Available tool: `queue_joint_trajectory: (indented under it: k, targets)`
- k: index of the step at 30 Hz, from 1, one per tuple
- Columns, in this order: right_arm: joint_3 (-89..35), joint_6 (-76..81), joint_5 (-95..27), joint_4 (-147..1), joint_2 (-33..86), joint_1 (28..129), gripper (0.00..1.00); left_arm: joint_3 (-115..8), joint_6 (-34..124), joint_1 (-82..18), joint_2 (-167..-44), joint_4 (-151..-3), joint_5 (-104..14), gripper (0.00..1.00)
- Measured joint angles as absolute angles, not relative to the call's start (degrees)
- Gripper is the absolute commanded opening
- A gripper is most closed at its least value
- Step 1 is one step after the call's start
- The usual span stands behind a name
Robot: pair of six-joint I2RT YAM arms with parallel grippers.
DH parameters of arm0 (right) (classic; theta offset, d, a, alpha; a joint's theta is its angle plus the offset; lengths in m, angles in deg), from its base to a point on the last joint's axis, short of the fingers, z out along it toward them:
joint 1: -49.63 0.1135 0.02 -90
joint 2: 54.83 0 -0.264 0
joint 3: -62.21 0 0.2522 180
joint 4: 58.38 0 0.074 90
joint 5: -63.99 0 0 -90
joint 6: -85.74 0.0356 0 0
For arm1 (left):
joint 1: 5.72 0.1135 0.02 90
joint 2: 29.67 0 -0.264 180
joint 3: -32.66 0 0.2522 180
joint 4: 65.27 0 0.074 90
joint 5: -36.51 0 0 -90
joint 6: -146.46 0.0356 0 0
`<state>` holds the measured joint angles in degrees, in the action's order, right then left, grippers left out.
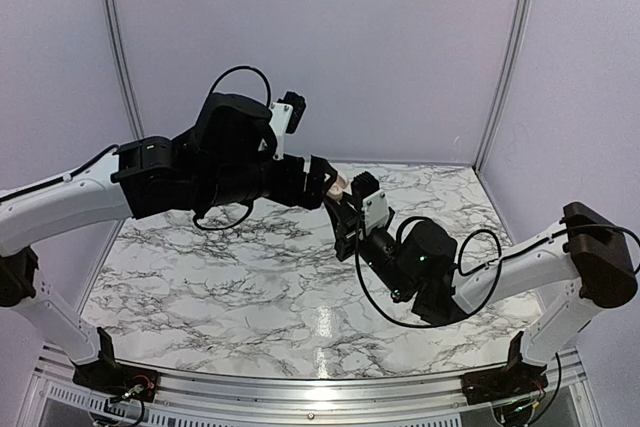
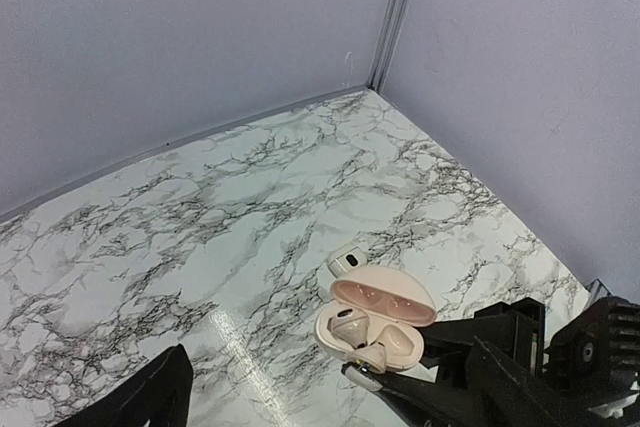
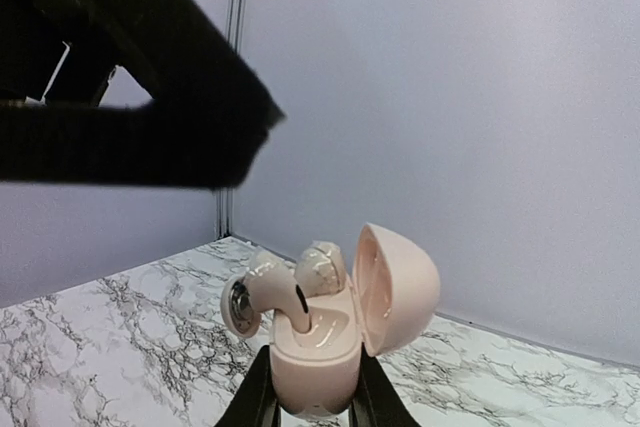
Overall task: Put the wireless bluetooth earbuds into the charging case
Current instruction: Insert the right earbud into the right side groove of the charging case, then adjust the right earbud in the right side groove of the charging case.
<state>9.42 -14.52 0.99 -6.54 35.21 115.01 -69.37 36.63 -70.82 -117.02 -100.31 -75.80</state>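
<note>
Where the two arms meet above the white, black-veined marble tabletop [image 1: 200,277], well apart from its pale walls, the left gripper [image 1: 325,185] gapes wide, holding nothing. The right gripper [image 3: 312,402] clamps the base of the cream-pink, pebble-shaped charging case [image 3: 310,357], lid open. Two pale pink earbuds [image 3: 262,295] stand inside, one tilted outward. A small white squarish piece [image 2: 345,261] lies on the marble nearby.

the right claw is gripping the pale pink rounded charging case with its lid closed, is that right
Not quite. The right claw does grip the pale pink rounded charging case, but its lid is hinged open, not closed. The right wrist view shows this plainly, with the pale earbuds exposed in the open case.
</note>
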Motion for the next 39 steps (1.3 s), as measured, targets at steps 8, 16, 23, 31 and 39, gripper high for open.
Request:
queue_joint_trajectory:
  k: [8, 16, 23, 31, 39]
  targets:
    - [11.24, -12.36, -1.68, -8.99, 32.00, 114.57, 0.00, -63.91, 44.61, -70.76, -108.74, -98.69, -73.72, 0.99]
    - [13.25, -6.28, -13.54, -14.95, 23.69, 111.49, 0.00, -52.26, 62.53, -70.93, -97.53, -95.28, -61.22, 0.92]
    - [13.29, -2.43, -27.69, -21.69, 20.13, 109.94, 0.00, -47.71, 77.24, -73.86, -96.59, -95.15, -56.32, 0.66]
    - [13.49, -0.79, -38.55, -25.99, 18.84, 109.26, 0.00, -48.08, 86.55, -78.93, -96.87, -94.71, -59.29, 0.47]
    - [13.47, -0.99, -41.21, -28.13, 18.88, 109.22, 0.00, -49.83, 90.42, -80.81, -99.34, -94.36, -64.56, 0.44]
